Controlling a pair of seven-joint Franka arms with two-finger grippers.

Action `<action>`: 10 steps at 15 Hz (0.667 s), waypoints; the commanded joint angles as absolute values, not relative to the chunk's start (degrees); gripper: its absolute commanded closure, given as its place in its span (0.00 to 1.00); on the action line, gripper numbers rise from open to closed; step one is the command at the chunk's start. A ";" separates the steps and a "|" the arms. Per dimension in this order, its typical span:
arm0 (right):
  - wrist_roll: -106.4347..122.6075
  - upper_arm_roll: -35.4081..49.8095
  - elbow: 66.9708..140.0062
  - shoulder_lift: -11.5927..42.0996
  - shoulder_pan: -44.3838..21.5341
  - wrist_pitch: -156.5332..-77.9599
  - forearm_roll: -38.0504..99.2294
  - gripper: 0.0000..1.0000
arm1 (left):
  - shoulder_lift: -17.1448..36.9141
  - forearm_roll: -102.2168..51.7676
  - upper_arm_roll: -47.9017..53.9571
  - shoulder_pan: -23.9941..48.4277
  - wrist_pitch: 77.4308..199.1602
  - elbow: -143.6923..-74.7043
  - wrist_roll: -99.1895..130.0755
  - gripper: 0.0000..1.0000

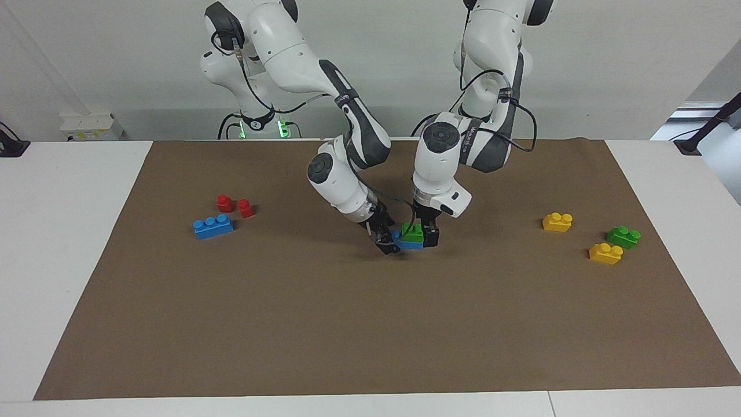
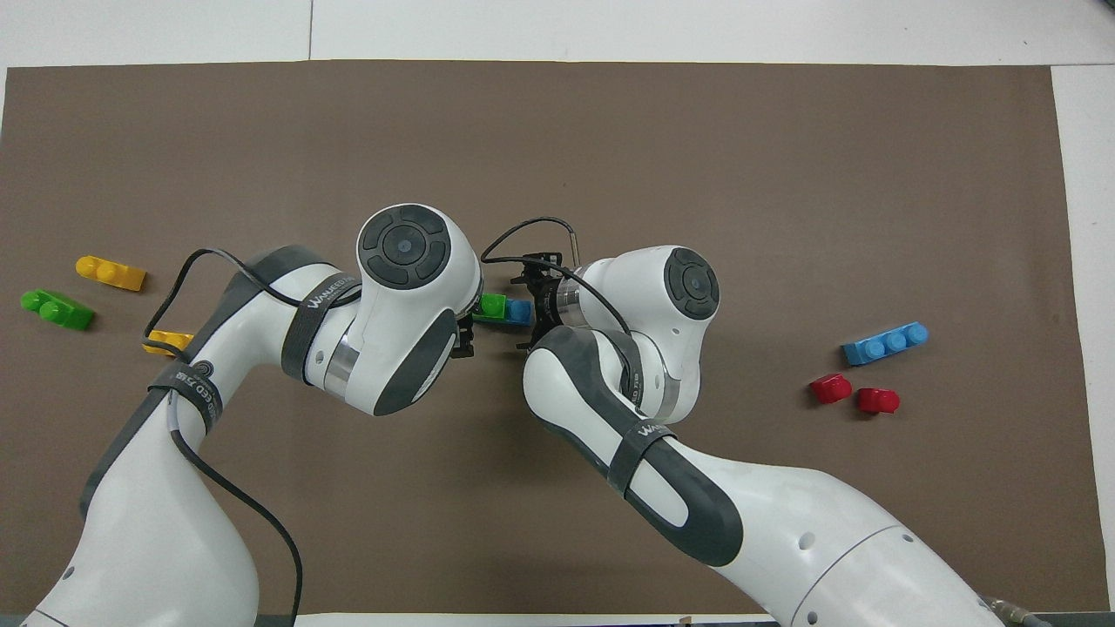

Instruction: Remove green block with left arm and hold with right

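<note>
A green block (image 1: 412, 231) sits stacked on a short blue brick (image 1: 410, 244) at the middle of the brown mat (image 1: 370, 324), low over it. My left gripper (image 1: 422, 234) comes down from above and is open by the green block. My right gripper (image 1: 391, 241) comes in tilted from the right arm's end and is starting to close on the blue brick under it. In the overhead view the green block (image 2: 492, 306) and the blue brick (image 2: 521, 311) show between the two wrists, with the left fingers mostly hidden.
A blue three-stud brick (image 1: 213, 226) and two red pieces (image 1: 224, 202) (image 1: 245, 208) lie toward the right arm's end. Two yellow bricks (image 1: 557, 222) (image 1: 605, 253) and a second green brick (image 1: 623, 236) lie toward the left arm's end.
</note>
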State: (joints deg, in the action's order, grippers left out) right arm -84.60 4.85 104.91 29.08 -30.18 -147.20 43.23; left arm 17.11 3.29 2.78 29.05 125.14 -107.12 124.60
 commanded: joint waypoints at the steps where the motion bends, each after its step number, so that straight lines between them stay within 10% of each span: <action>1: -84.55 4.92 104.59 30.23 -30.15 -148.80 44.56 0.82 | 16.87 4.39 1.93 30.23 126.82 -108.37 126.30 0.00; 2: -84.29 4.83 104.50 30.23 -30.15 -148.71 44.47 1.00 | 16.87 4.48 1.93 30.32 126.91 -108.46 126.30 0.00; 10: -82.27 4.83 104.59 30.23 -29.97 -148.36 44.56 1.00 | 16.70 4.57 1.93 31.03 128.23 -110.04 126.39 0.00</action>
